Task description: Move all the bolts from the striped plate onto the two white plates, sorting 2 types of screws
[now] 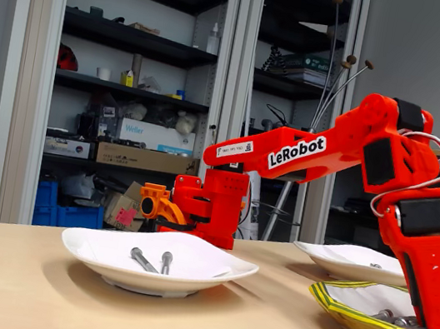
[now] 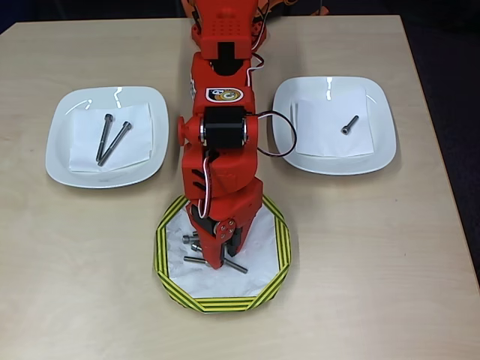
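While the gripper (image 2: 217,259) reaches into the striped plate (image 2: 169,281) among bolts (image 2: 190,238), the jaws are nearly shut; whether they are moving cannot be told.

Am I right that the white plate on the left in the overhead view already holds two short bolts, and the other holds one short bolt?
Not quite: the overhead view shows two long bolts on the left white plate. The right plate holds one short bolt.

Low table-level side view, top-down overhead view, both sharing the striped plate (image 1: 363,319).
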Controlling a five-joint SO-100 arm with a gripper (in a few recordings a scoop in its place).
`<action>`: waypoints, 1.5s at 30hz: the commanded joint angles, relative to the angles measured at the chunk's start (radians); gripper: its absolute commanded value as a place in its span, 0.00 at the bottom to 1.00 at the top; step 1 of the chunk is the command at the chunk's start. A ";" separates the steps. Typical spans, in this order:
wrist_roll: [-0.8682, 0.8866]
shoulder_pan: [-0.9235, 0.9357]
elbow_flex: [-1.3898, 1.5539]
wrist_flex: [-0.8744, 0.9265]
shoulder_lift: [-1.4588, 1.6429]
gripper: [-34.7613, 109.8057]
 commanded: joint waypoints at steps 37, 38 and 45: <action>-0.049 0.327 1.252 -0.064 1.075 0.24; -0.055 0.357 1.293 -0.066 1.100 0.24; -0.135 0.574 1.517 -0.081 1.183 0.24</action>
